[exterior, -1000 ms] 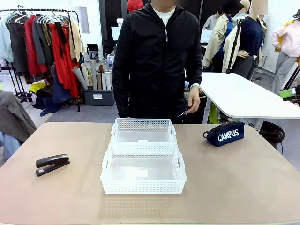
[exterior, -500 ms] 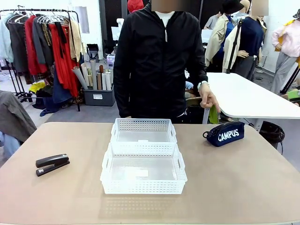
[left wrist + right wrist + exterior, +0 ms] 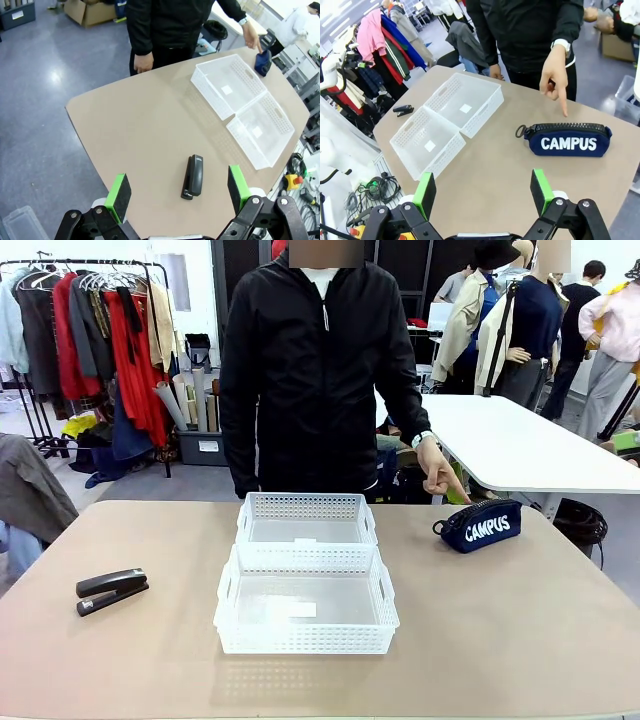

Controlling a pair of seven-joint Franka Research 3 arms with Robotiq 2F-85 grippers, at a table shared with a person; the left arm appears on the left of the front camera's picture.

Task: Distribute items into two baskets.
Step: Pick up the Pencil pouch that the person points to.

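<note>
**Desk**: tan top with rounded corners. A person in a black jacket stands at the far side.

**Near basket**: white plastic with lattice sides and cut-out handles. It stands at the middle of the desk, and a white label shows through its translucent bottom.

**Far basket**: same make. It stands directly behind the near basket, long side against long side, the two touching.

**Pouch**: navy blue with white "CAMPUS" lettering. It lies on the far right of the desk, well apart from both baskets. The zip runs along the top and a pull loop sits at the end toward the baskets.

**Stapler**: black and shut. It lies flat on the near left of the desk, well apart from the baskets.

**Hand**: the person's, with a watch at the wrist. It reaches over the far right edge of the desk. The index finger points down at the pouch, its tip just above the zip and not touching.

**Other hand**: hangs at the person's side by the far edge.

**Left gripper**: fingers spread wide, pinching nothing. It is held above the left end of the desk, and the stapler lies on the desk below, in the gap between the green pads.

**Right gripper**: fingers spread wide, pinching nothing. It is held above the near right of the desk, with the pouch lying beyond its fingertips.
</note>
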